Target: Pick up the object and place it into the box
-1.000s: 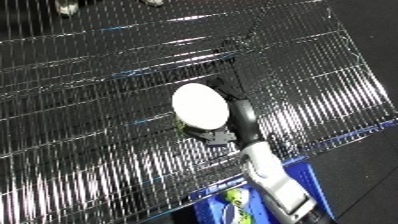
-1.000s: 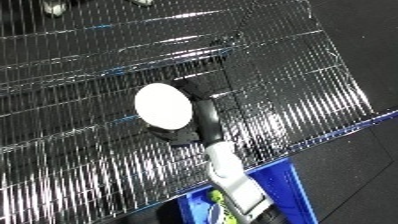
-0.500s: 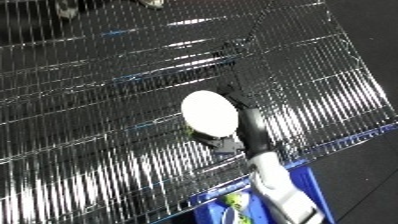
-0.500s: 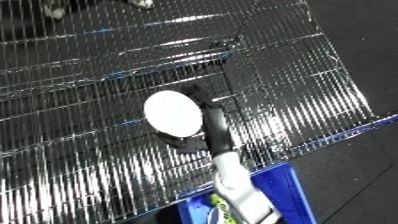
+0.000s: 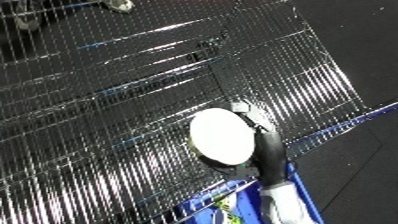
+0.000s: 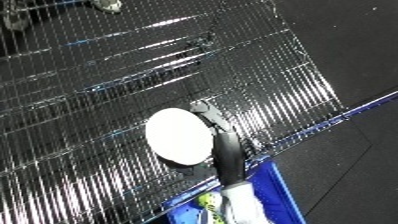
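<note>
A white round disc (image 5: 220, 135) hangs just above the wire mesh surface (image 5: 124, 85), near its front edge. My right hand (image 5: 269, 152) is shut on it: the black palm lies behind its right rim and the fingers curl over its top and bottom. The white forearm (image 5: 286, 202) rises from the lower edge. Directly below the disc is the blue bin (image 6: 282, 197), of which only a corner shows. My left hand is out of sight.
Something yellow-green (image 6: 206, 202) lies inside the bin. A blue bar (image 5: 355, 125) runs along the mesh's front right edge, with dark floor (image 5: 373, 55) beyond it. A small pale round thing (image 5: 120, 5) sits at the far top.
My right hand has drawn the white disc back across the mesh toward the bin's corner. The whole view has also shifted a little.
</note>
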